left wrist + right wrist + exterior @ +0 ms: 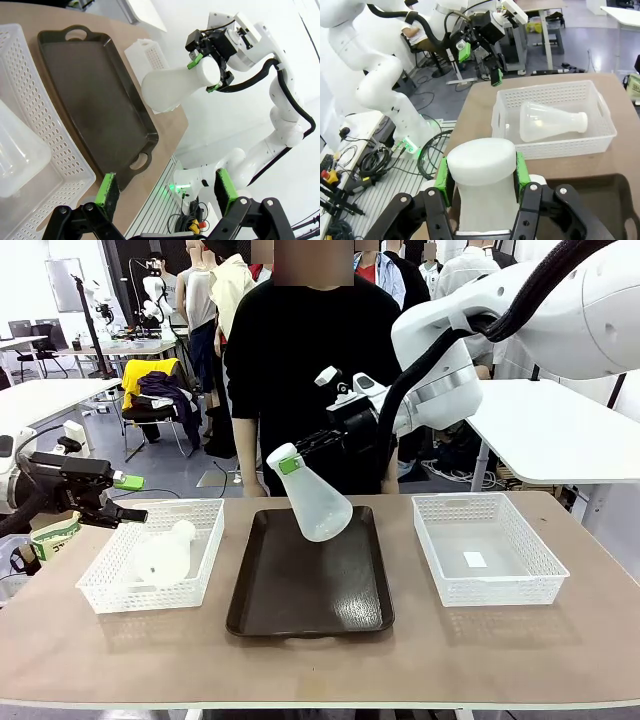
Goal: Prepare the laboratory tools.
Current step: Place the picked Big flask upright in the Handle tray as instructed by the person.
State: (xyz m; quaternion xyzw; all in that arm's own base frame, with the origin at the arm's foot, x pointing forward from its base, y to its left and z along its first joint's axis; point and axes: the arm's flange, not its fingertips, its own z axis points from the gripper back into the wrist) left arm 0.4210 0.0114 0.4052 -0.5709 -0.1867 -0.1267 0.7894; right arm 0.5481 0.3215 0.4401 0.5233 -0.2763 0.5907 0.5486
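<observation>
Right gripper [290,462] clenched on one flask [318,502] at the neck, tilted above the brown tray [300,612] (base lowest). Left gripper [131,498], jaws spread, hovers just outside the left basket [100,590], where the second flask [165,555] lies on its side. A person [300,360] stands behind the tray.

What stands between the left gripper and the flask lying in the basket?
Nothing visible. The open left gripper hangs by the basket's far left corner; the flask lies on its side inside, uncovered from above.
</observation>
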